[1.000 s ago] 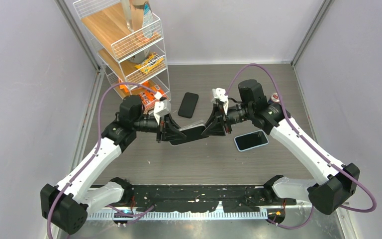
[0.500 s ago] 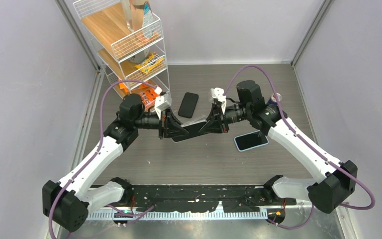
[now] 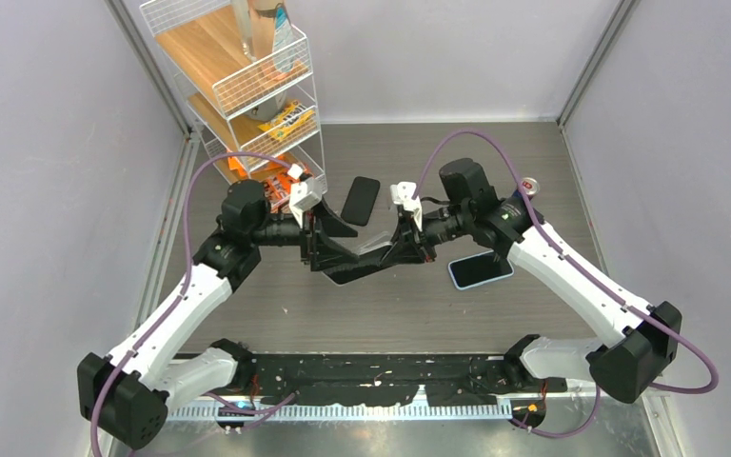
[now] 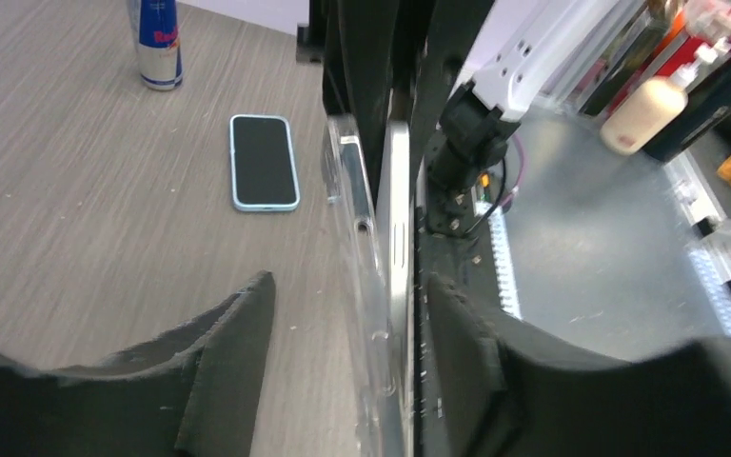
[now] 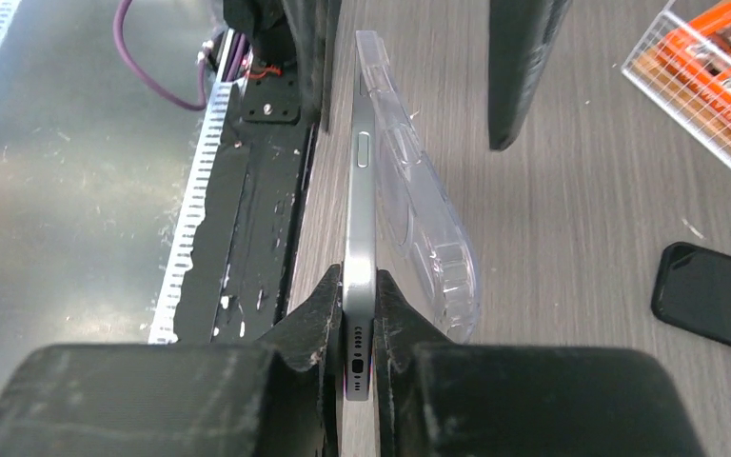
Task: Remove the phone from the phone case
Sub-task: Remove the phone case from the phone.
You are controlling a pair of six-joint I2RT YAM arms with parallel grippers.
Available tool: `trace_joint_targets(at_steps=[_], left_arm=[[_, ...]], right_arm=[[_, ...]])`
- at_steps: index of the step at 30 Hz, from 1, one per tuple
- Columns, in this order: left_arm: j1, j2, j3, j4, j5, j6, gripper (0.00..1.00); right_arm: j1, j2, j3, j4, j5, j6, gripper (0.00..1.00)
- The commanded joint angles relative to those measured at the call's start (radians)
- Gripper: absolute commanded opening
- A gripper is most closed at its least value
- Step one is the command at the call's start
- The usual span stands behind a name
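The phone, a slim silver slab seen edge-on, hangs above the table between both arms. My right gripper is shut on its bottom end, by the charging port. The clear phone case has peeled away from the phone's back at this end and bows outward. In the left wrist view the phone and the clear case run between the jaws of my left gripper, which is open. Its left finger stands well clear of the case.
A blue-cased phone lies screen up just right of the right gripper. A black phone lies behind the grippers. A drink can stands at the right. A wire shelf rack with snack packets fills the back left corner.
The left gripper has opened from its grip on the phone and case. The right gripper has closed tighter on the phone's end. Both wrists have shifted slightly left.
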Motion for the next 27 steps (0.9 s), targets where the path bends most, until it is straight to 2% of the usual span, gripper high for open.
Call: trace_joint_targets(at_steps=[1, 6, 17, 27], left_arm=[[0.006, -0.012, 0.072, 0.022, -0.003, -0.015, 0.72], [0.006, 0.027, 0.128, 0.033, -0.066, -0.075, 0.80], [-0.053, 0.118, 0.176, 0.001, -0.175, -0.105, 0.77], [-0.091, 0.161, 0.196, -0.028, -0.156, -0.115, 0.77]], right_arm=[[0.011, -0.010, 0.046, -0.049, 0.017, -0.095, 0.05], [0.016, -0.016, 0.042, -0.062, 0.029, -0.109, 0.06], [0.018, -0.011, 0.043, -0.059, 0.036, -0.110, 0.06], [0.017, -0.012, 0.033, -0.054, 0.046, -0.104, 0.05]])
